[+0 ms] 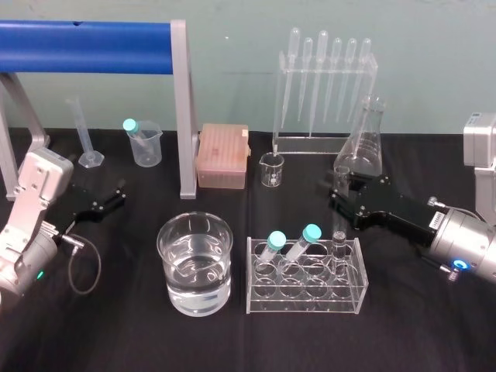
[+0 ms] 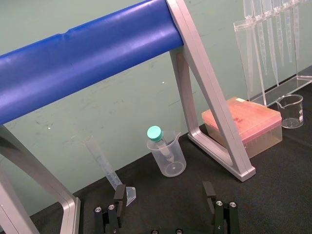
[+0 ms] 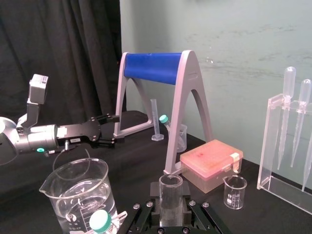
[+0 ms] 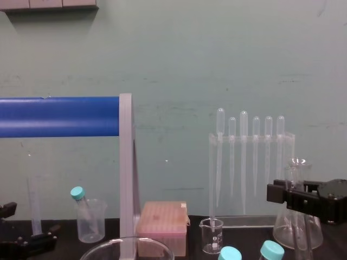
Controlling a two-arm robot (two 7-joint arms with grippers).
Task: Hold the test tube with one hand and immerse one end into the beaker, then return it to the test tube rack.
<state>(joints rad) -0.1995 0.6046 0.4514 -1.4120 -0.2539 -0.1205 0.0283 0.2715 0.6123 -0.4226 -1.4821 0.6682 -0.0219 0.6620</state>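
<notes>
Glass tube stands in the rack, right gripper clamped round its upper part, beaker to that gripper's left, lifting, dipping and returning look done; left gripper idles, spread.

Silver arms; left claw and right claw black, seemingly matte.

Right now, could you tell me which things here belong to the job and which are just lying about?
Job: test tube, beaker, test tube rack, right gripper at the tube; left gripper parked left, open.
Lying about: teal-capped tubes, pipettes, conical flask, small beaker, pink box, measuring cylinder, blue bar frame.
</notes>
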